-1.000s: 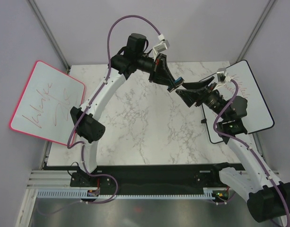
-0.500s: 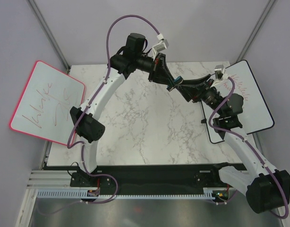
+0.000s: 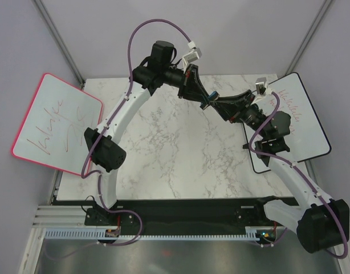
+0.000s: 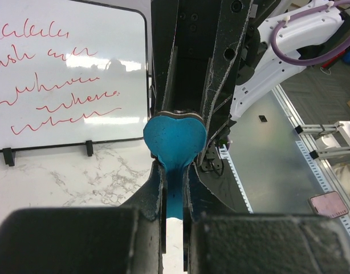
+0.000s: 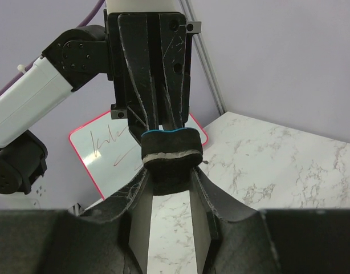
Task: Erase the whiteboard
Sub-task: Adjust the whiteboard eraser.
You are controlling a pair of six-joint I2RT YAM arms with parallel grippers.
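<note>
Meeting above the marble table (image 3: 175, 154), our two pincers face each other tip to tip with a blue heart-shaped eraser (image 4: 175, 134) between them. Our left pincer (image 4: 174, 177) is clenched on the eraser's narrow lower point, its two dark fingers pressed flat against either side, and the wide lobes of the heart stick out ahead of it. Our right pincer (image 5: 170, 171) comes in from the opposite side with a finger on either flank of the eraser. In the right wrist view we see the eraser edge on, a blue rim over a pale layer and a dark felt block, sitting right between those fingers. They look close against the felt, yet we cannot tell whether they are pressing it or only flanking it. The whiteboard (image 3: 309, 134), black-framed with rounded corners, stands behind our right pincer, on the outer side of that arm at the table's edge, well apart from the eraser. From the left wrist it lies ahead and to the left of our left pincer, propped on small black feet, its white face carrying several lines of red handwriting. A pink-framed whiteboard (image 3: 58, 123) with red scribbles sits far out on the other side, beyond our left arm.
</note>
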